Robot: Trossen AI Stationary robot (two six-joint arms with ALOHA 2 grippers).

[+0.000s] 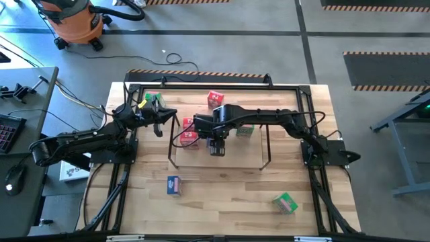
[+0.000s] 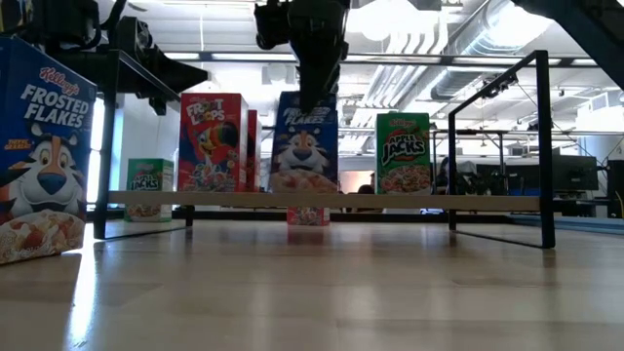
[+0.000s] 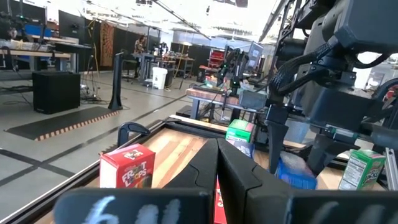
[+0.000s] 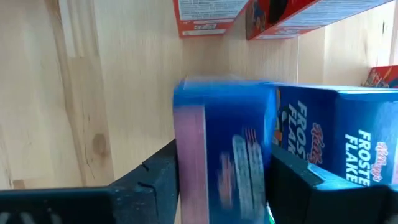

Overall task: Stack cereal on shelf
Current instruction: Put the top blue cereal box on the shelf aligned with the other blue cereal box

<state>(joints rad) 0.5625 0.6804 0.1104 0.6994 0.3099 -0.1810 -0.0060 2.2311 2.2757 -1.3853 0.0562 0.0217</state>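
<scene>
- My right tool (image 4: 221, 180) straddles a blue Frosted Flakes box (image 4: 224, 155) on the shelf (image 2: 322, 201), fingers spread beside it; whether they grip I cannot tell.
- My left tool (image 3: 217, 174) is clenched empty.
- Beyond, a Froot Loops box (image 3: 127, 167) stands on the table (image 1: 222, 195).

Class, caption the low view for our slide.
Right tool above blue cardboard Frosted Flakes box on black wire shelf.

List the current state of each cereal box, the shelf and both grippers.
Right gripper: above shelf, around Frosted Flakes box.
Left gripper: shut, empty.
Shelf: holds upright boxes.
Froot Loops box: upright on shelf.
Apple Jacks box: upright on shelf.
Green box: loose on table.
</scene>
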